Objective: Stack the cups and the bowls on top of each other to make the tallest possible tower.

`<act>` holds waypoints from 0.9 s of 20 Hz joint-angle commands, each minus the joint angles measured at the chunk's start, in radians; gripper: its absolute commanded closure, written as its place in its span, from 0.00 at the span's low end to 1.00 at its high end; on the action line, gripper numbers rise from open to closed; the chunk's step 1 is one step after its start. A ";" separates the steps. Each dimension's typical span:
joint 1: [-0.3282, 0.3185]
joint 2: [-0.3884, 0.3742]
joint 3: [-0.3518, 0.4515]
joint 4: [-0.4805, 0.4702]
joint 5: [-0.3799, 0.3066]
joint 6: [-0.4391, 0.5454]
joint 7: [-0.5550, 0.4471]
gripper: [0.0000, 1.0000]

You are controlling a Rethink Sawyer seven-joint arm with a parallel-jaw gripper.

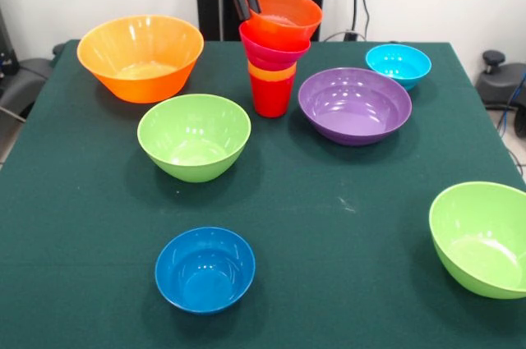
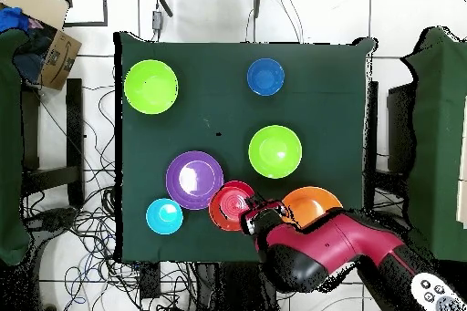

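The tower stands at the back middle of the table: a red cup (image 1: 270, 98) as base, an orange cup (image 1: 272, 73) nested in it, a pink bowl (image 1: 271, 52) on that, and a small orange bowl (image 1: 285, 14) on top, tilted. My gripper (image 1: 246, 4) comes down from above and is shut on the left rim of that orange bowl. From overhead the tower (image 2: 230, 205) shows as a red-orange disc with the gripper (image 2: 254, 217) at its edge and the red arm behind it.
Around the tower stand a large yellow-orange bowl (image 1: 140, 57), a lime green bowl (image 1: 194, 135), a purple bowl (image 1: 354, 105) and a light blue bowl (image 1: 399, 65). A dark blue bowl (image 1: 205, 269) sits near the front, and a second lime green bowl (image 1: 483, 238) at the right edge.
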 commanded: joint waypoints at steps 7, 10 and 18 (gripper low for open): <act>-0.005 0.116 -0.006 -0.003 -0.040 0.028 -0.102 1.00; -0.009 0.118 0.001 -0.007 -0.038 0.032 -0.109 1.00; -0.042 0.129 0.048 -0.032 0.009 0.086 -0.174 1.00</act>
